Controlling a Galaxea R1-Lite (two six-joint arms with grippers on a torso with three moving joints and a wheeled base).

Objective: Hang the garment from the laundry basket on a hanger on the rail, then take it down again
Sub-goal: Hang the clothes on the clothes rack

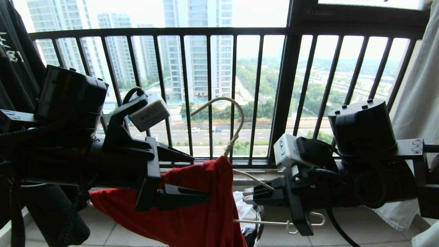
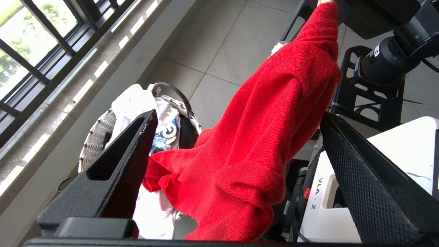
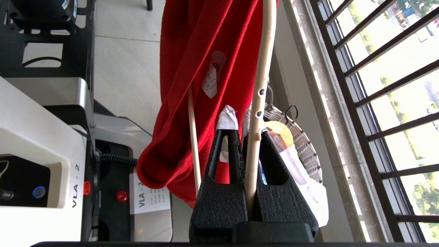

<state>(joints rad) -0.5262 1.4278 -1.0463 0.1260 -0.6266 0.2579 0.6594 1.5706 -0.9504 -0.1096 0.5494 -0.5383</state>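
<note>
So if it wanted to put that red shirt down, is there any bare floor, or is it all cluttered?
Bare grey floor tiles lie between the windowsill ledge and the robot's black base frame. Nearer, it is crowded: the laundry basket is heaped with clothes, and the red shirt hangs over it.

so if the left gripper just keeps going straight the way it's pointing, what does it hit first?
Most likely the red T-shirt. The left gripper is open, and in its wrist view the cloth hangs right between the fingers. Depth is unclear, but nothing else shows nearer; the laundry basket lies off to one side.
</note>
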